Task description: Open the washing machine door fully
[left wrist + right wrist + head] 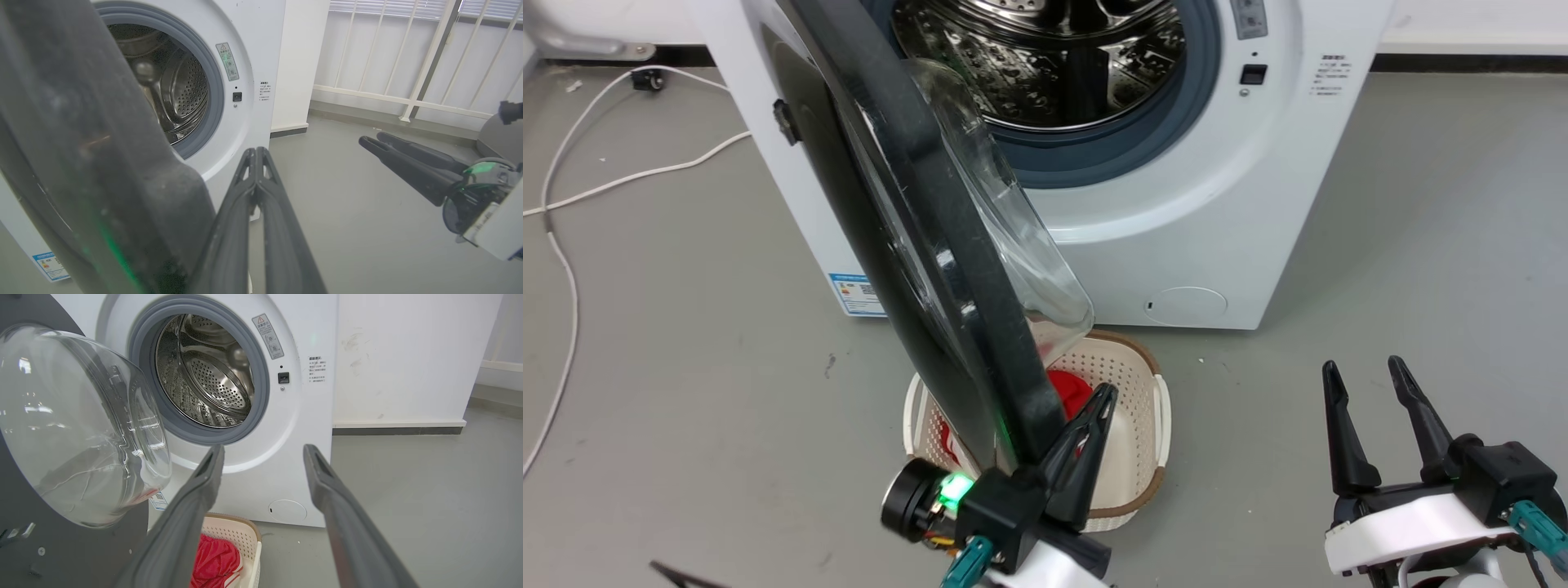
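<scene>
Fig. 1, as I see it: the washing machine door [923, 204] stands upright, swung out from the washing machine [1217, 204], edge-on toward me, its glass bowl facing right, above a basket [1160, 408] on the grey floor [1421, 245]. Left pincer [1106, 395] pressed together just beside the door's rim; right pincer [1364, 366] apart, well clear.

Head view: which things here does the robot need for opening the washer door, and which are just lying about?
For the job: the washing machine door, partly open; the washing machine; the left gripper, shut beside the door's edge; the right gripper, open.
Lying about: the cream basket holding a red cloth; the white cable on the floor.
</scene>
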